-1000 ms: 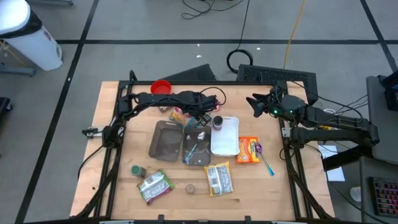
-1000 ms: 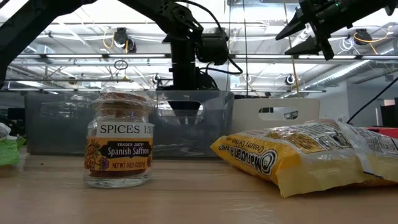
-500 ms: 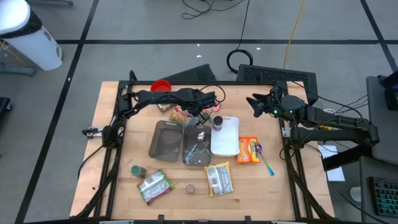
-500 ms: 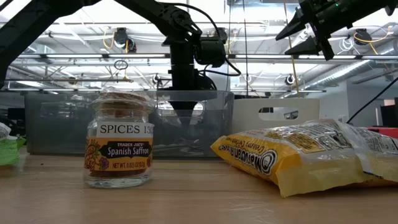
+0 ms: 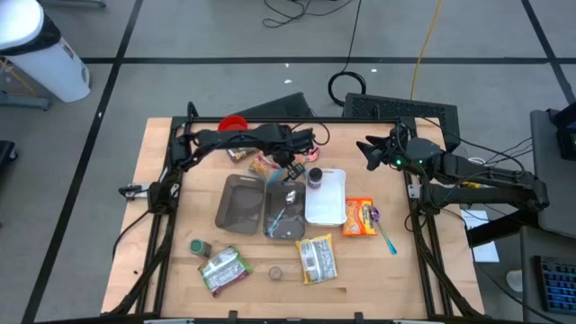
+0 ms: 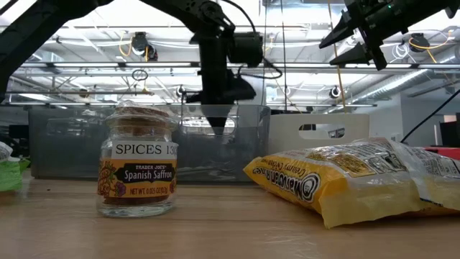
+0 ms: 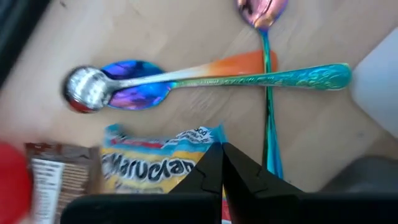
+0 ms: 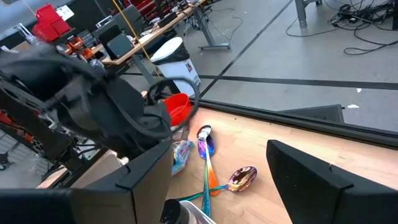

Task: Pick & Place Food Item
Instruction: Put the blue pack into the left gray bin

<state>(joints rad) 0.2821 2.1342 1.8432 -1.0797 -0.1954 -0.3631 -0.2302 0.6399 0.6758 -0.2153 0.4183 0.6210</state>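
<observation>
A blue-and-yellow Maruchan ramen packet (image 7: pixel 155 165) lies at the table's far middle (image 5: pixel 261 166), next to a brown packet (image 7: pixel 59 174). My left gripper (image 7: pixel 219 163) points steeply down over the packet's edge and is shut on it. In the low view it (image 6: pixel 219 124) tapers to a point behind a clear bin. Two iridescent spoons (image 7: pixel 186 78) lie crossed on the wood beyond the packet. My right gripper (image 5: pixel 367 151) waits open, raised at the far right, with nothing between its fingers (image 8: pixel 217 180). My left gripper pinches the ramen packet's edge by its blue corner (image 7: pixel 210 138) between its two shut fingers, coming from above and pointing down. The fingers cover the pinch itself. The rest of the packet spreads out flat below the fingers; whether it is off the table I cannot tell.
A red cup (image 5: pixel 233 125) stands at the far left. Grey trays (image 5: pixel 238 202), a white container (image 5: pixel 326 196) and a dark-lidded jar (image 5: pixel 316 176) fill the middle. An orange packet (image 5: pixel 359 217), a yellow packet (image 5: pixel 316 258), a green packet (image 5: pixel 223 270) and a saffron jar (image 6: pixel 138 169) lie nearer.
My left gripper has shut its fingers over the ramen packet's edge and then risen a little, rolling slightly at the wrist. My right arm has kept still.
</observation>
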